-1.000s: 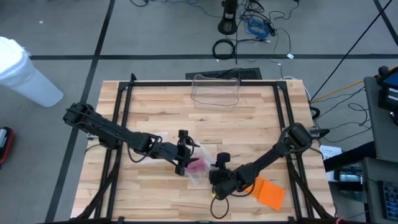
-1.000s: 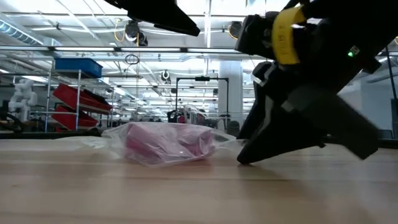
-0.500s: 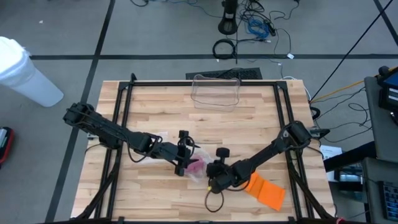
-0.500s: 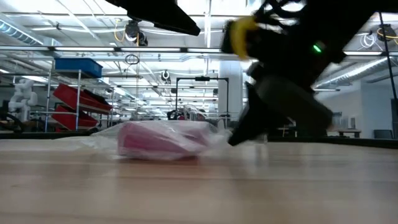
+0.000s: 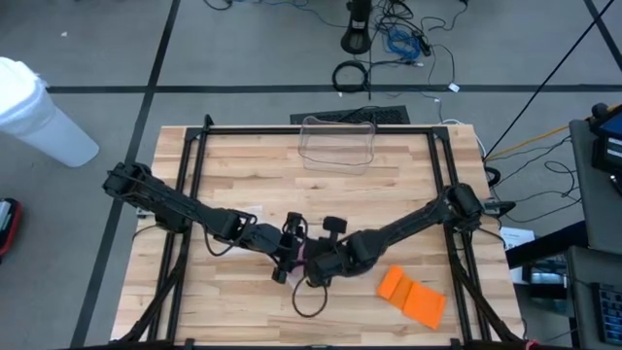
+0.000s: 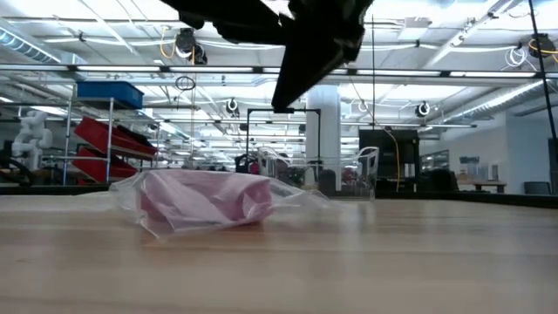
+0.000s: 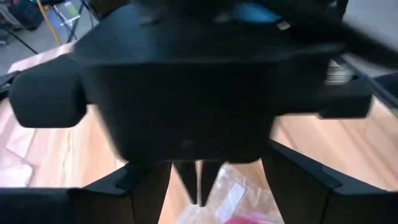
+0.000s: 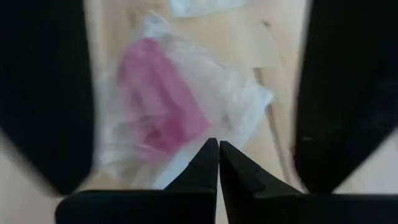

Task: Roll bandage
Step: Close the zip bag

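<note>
The left gripper (image 5: 289, 255) is hanging with jaws spread wide just left of the bagged pink bandage (image 6: 205, 199) lying mid-table, while the right gripper (image 8: 218, 163), fingers clenched on nothing, is poised right over it, an orange piece (image 5: 411, 295) lying farther right.

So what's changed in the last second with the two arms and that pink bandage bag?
The right gripper swung left from beside the orange sheet, shut its fingers and now hovers over the bagged pink bandage; a hold isn't clear. The bag slid slightly left in the low view. The left gripper stayed open beside it.
</note>
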{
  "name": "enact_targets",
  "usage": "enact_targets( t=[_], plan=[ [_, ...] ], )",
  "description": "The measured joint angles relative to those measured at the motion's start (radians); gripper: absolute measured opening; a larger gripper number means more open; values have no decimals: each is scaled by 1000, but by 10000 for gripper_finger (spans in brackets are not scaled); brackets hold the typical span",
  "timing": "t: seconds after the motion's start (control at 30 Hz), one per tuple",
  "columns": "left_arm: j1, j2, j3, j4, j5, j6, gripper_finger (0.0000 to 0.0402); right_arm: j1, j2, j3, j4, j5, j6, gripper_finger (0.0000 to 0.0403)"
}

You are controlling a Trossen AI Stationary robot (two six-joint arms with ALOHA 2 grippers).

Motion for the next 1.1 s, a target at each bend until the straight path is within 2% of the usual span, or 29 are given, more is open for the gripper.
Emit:
enact_targets(
  t=[0.17,0.3,0.5,0.6,0.67,0.8,1.0,1.1],
  plan=[
    [0,4,0,-9,2,-6,253,5,-11,87,-132,-9,-51,0],
    [-1,-3,0,-22,-38,-6,253,34,-4,44,-195,72,0,0],
    [-8,-25,1,-34,-116,-5,253,116,-1,-119,-41,137,47,0],
    [-12,-28,6,-40,-150,-4,253,149,-1,-192,80,197,29,1],
    [-12,-29,10,-38,-159,-4,253,166,-1,-236,138,192,-22,9],
    [-12,-29,10,-45,-161,-4,253,183,-1,-328,217,165,-12,51],
    [-12,-40,10,-71,-163,-4,253,175,-1,-418,405,164,-23,157],
    [-15,-57,10,-77,-165,-4,253,170,3,-434,431,173,-72,205]
  ],
)
